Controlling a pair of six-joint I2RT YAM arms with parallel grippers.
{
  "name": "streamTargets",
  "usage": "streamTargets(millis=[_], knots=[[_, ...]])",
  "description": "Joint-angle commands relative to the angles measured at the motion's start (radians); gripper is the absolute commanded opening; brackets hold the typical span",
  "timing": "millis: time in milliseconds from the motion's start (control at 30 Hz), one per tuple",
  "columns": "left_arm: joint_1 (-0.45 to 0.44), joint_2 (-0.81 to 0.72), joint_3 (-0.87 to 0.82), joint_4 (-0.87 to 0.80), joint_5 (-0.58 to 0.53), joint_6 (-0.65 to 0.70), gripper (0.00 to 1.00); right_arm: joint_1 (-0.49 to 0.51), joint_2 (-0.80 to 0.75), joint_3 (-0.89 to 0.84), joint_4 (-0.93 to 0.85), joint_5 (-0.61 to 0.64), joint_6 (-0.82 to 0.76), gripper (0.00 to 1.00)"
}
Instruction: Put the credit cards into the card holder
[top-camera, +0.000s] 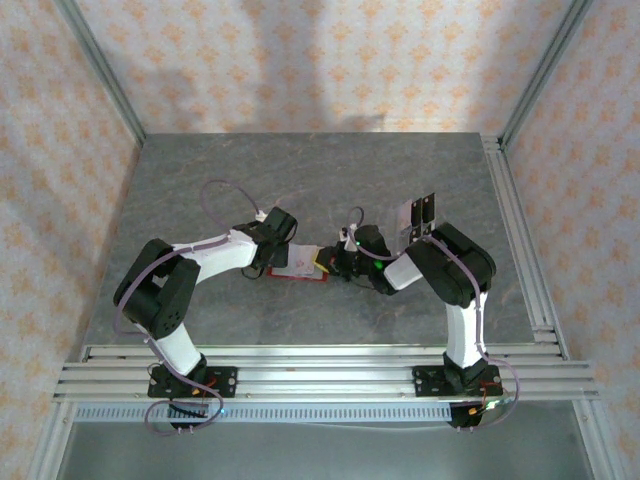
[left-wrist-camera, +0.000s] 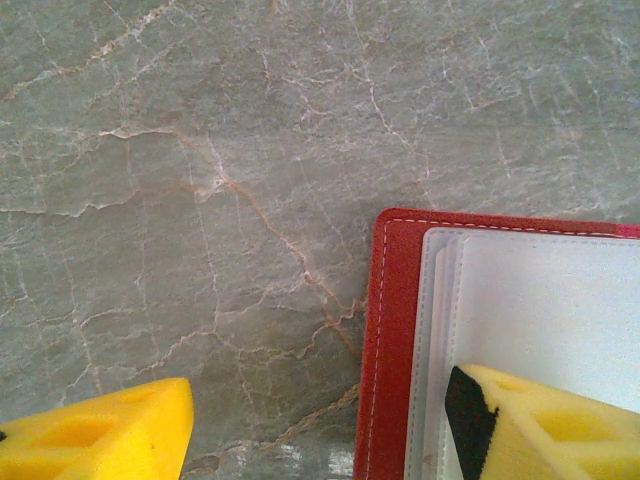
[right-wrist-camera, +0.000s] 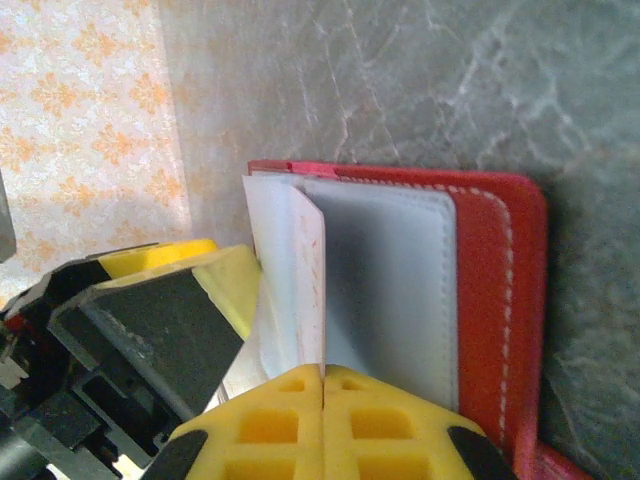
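The red card holder (top-camera: 298, 266) lies open on the table between my two grippers. Its pale lining faces up inside a red border (left-wrist-camera: 390, 330). My left gripper (left-wrist-camera: 320, 420) is open and straddles the holder's left edge, one finger (left-wrist-camera: 540, 430) resting on the lining and the other on the bare table. My right gripper (right-wrist-camera: 323, 375) is shut on a thin pale inner leaf (right-wrist-camera: 300, 270) of the card holder (right-wrist-camera: 490, 300) and holds it upright. Two dark credit cards (top-camera: 418, 212) lie on the table behind the right arm's elbow.
The grey marbled table (top-camera: 200, 180) has patterned walls on three sides and a metal rail (top-camera: 520, 230) along its right edge. The left gripper's yellow finger (right-wrist-camera: 215, 275) stands close beside the lifted leaf in the right wrist view.
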Motion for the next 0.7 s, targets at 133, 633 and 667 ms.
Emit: streamTargets(millis=[133, 633, 667], knots=[[-0.009, 0.018, -0.02, -0.024, -0.017, -0.001, 0.7, 0.014, -0.024, -0.031, -0.027, 0.025, -0.043, 0.0], [-0.008, 0.014, -0.025, -0.022, -0.013, -0.004, 0.7, 0.015, 0.008, 0.052, -0.085, 0.041, -0.088, 0.0], [-0.009, 0.014, -0.026, -0.023, -0.014, -0.004, 0.7, 0.016, 0.012, 0.057, -0.086, 0.038, -0.088, 0.0]])
